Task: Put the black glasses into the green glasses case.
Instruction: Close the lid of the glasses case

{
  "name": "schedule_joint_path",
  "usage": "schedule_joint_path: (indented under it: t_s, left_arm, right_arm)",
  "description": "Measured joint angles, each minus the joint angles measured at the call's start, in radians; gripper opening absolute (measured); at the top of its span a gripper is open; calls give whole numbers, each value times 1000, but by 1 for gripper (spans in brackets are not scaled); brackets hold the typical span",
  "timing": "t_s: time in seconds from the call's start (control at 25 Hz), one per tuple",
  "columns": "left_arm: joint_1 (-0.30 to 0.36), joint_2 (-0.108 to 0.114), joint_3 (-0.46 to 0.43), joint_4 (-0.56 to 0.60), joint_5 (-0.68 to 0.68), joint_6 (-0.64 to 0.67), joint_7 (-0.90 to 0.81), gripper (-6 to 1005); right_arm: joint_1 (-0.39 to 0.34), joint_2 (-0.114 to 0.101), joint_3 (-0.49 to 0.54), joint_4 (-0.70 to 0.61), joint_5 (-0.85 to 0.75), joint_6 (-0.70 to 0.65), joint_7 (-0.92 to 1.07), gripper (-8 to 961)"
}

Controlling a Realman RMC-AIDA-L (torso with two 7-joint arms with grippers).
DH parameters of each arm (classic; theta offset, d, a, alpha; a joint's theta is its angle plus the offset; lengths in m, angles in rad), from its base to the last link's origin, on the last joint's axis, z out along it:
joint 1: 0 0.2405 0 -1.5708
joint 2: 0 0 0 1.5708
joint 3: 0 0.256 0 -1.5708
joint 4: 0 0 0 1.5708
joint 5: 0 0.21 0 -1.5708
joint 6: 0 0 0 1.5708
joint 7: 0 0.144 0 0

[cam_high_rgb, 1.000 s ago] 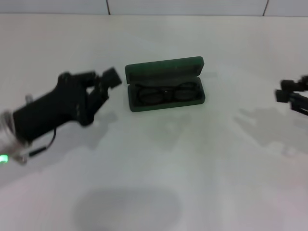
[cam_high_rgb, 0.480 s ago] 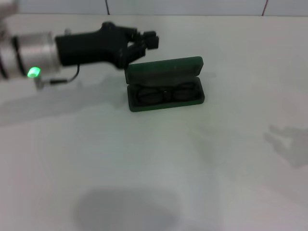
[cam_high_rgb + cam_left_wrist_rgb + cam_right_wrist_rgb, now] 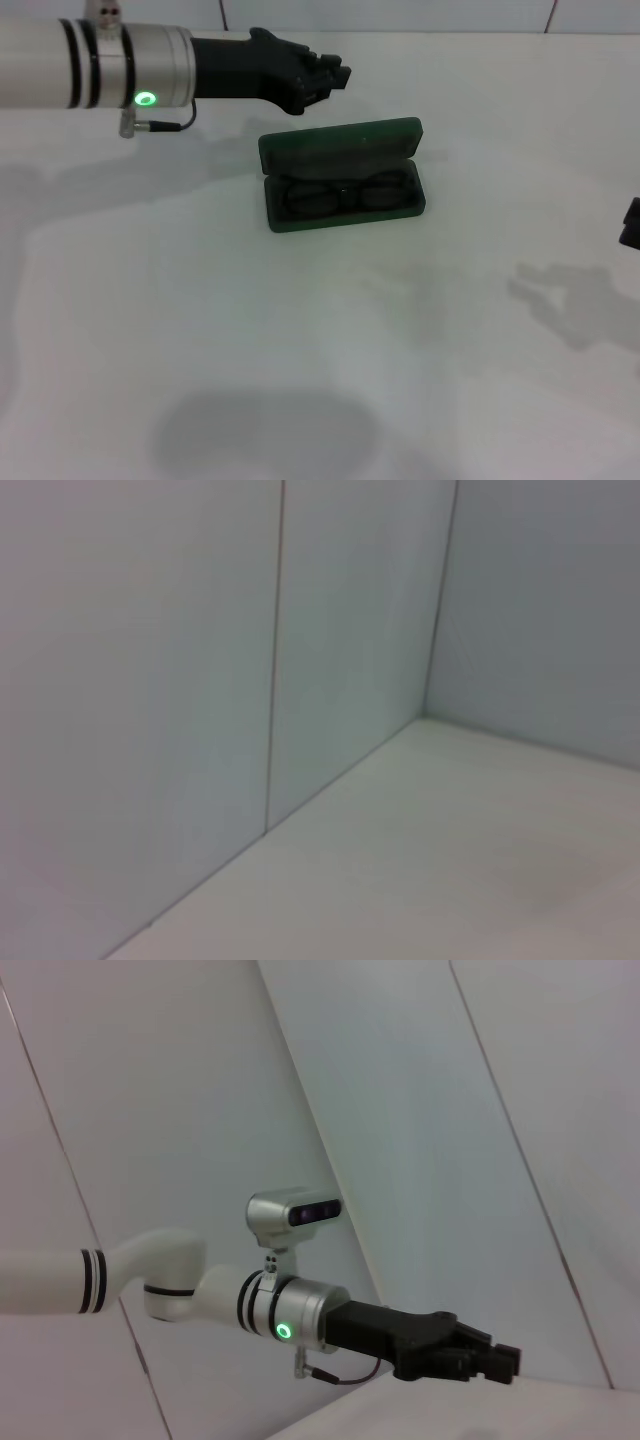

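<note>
The green glasses case (image 3: 341,150) lies open in the middle of the table, its lid tilted up at the back. The black glasses (image 3: 345,193) lie folded inside its lower half. My left gripper (image 3: 335,78) hovers behind the case's left end, raised off the table, with its fingers together and nothing between them. The right wrist view shows the same left gripper (image 3: 497,1361) at the end of the white and silver arm. Only a dark sliver of my right gripper (image 3: 633,222) shows at the right edge of the head view, far from the case.
The white table (image 3: 300,340) stretches all around the case. A white tiled wall (image 3: 400,14) runs along its far edge, and the left wrist view shows only that wall (image 3: 200,680) and the table corner.
My left arm has come down and swung from the case's left side to behind it. The right gripper left the view, then returned as a sliver at the right edge. Case and glasses have not moved.
</note>
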Motion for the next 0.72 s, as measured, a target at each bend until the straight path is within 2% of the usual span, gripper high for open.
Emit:
schedule_joint_path:
  t_s: [0.4,0.72]
  left_arm:
    - [-13,-25,-1,-11,81,-42,-27,157]
    - [-14,-67,-1,-22,125,-143,-26,157]
  right_arm:
    - [35,-2,-7,61,-7,9,-43,223]
    - [55,0,-10,89,-8,2,-47,225]
